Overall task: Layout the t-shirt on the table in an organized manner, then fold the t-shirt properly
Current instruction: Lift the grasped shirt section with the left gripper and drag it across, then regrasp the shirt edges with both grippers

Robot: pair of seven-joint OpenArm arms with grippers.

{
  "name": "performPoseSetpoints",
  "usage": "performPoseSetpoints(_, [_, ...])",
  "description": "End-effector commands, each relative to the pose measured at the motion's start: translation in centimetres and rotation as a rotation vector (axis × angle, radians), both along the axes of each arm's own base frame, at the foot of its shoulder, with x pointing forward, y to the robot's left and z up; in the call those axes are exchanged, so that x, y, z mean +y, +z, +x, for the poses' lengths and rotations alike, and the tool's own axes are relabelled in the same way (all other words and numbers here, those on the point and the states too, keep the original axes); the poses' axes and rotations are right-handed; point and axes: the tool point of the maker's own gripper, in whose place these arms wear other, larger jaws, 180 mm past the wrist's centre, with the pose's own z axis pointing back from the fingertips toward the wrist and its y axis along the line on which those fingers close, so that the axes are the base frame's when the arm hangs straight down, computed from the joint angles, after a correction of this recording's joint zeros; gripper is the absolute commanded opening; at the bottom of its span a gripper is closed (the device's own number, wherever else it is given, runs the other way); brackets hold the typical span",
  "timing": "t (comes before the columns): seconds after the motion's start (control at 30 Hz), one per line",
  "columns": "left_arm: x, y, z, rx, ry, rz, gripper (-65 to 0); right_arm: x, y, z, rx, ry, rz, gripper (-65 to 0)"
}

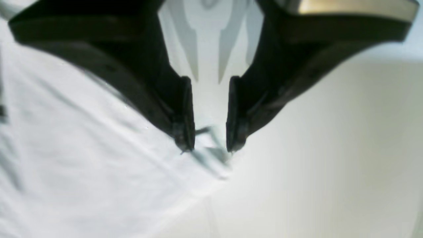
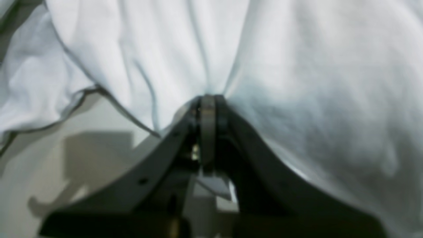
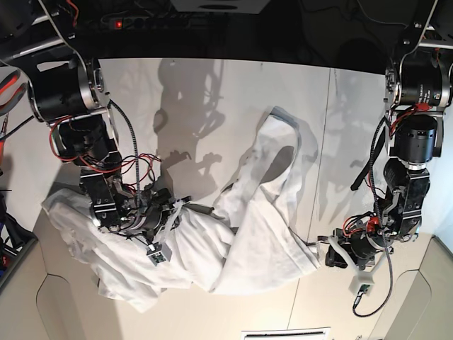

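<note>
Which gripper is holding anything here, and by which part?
The right gripper is shut on a bunched fold of the plain white cotton t-shirt. The left gripper is open at the shirt's edge, holding nothing.

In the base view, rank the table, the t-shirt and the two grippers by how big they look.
1. table, largest, spanning most of the view.
2. t-shirt, crumpled across the middle.
3. right gripper, shut on the t-shirt, and left gripper, open at the shirt's edge: both small and similar, so unranked.
</note>
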Motion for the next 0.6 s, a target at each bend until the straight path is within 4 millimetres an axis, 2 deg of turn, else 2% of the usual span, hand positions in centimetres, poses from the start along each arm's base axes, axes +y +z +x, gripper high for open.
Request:
performPoseSetpoints(0.0, [0.9, 2.5, 1.3, -0.074, 0.01, 0.002, -45.0, -1.9, -0.2, -0.5, 0.058, 0.001, -0.059, -65.0])
performPoseSetpoints(0.17, [2.3, 1.8, 0.5, -0.056, 0.023, 0.025, -35.4, -3.2, 0.5, -2.0, 0.168, 0.01, 0.002, -65.0])
performPoseSetpoints(0.33, [2.7, 0.3, -0.2, -0.009, 0.034, 0.026, -35.0, -4.3, 1.6, -3.1, 0.261, -0.013, 0.039, -65.0])
performPoseSetpoints(0.57, [1.6, -3.3, -1.5, 0.084, 0.112, -0.156, -35.0, -4.2, 2.5, -3.3, 0.287, -0.009, 0.063, -65.0])
